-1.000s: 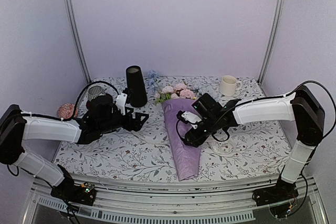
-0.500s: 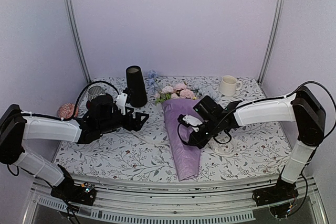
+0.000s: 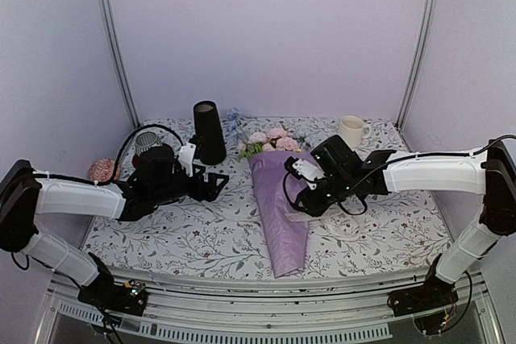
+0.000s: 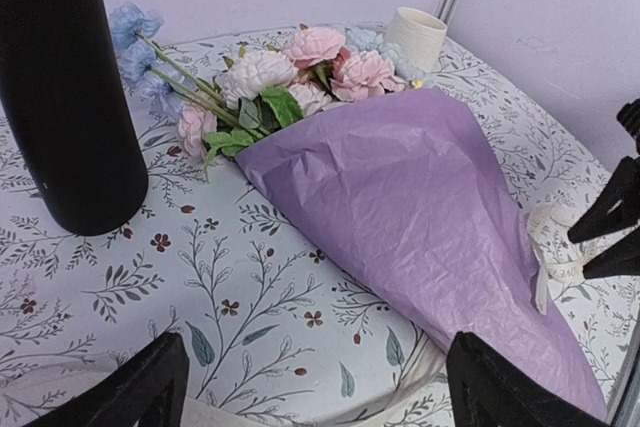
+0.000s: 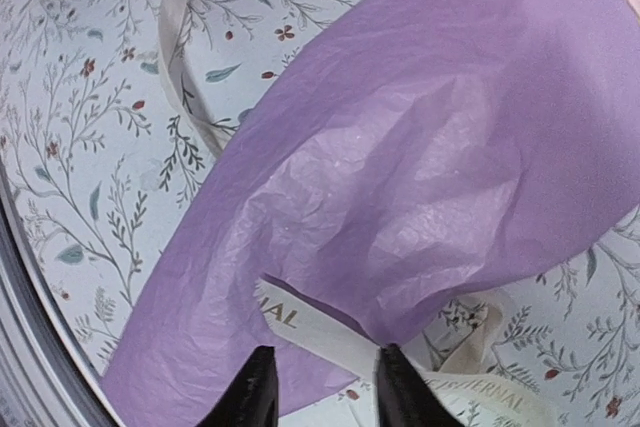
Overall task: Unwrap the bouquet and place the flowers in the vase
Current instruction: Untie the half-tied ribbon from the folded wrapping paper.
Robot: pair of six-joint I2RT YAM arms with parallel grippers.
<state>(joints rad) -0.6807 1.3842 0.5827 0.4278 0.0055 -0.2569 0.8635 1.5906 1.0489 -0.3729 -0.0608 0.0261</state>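
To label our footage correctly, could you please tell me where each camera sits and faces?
Top external: above and behind the bases, looking down over the table; left arm and right arm show.
Left wrist: low on the left arm, facing the bouquet and vase; its fingers at bottom.
Right wrist: close above the bouquet's paper and ribbon; fingertips at bottom.
Shared: all see the bouquet.

The right end effector (image 3: 298,201) has drawn back rightward to the bouquet (image 3: 278,227) edge.

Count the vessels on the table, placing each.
3: black vase back left; white mug back right; grey striped cup left of the vase, behind the left arm. More may be hidden.
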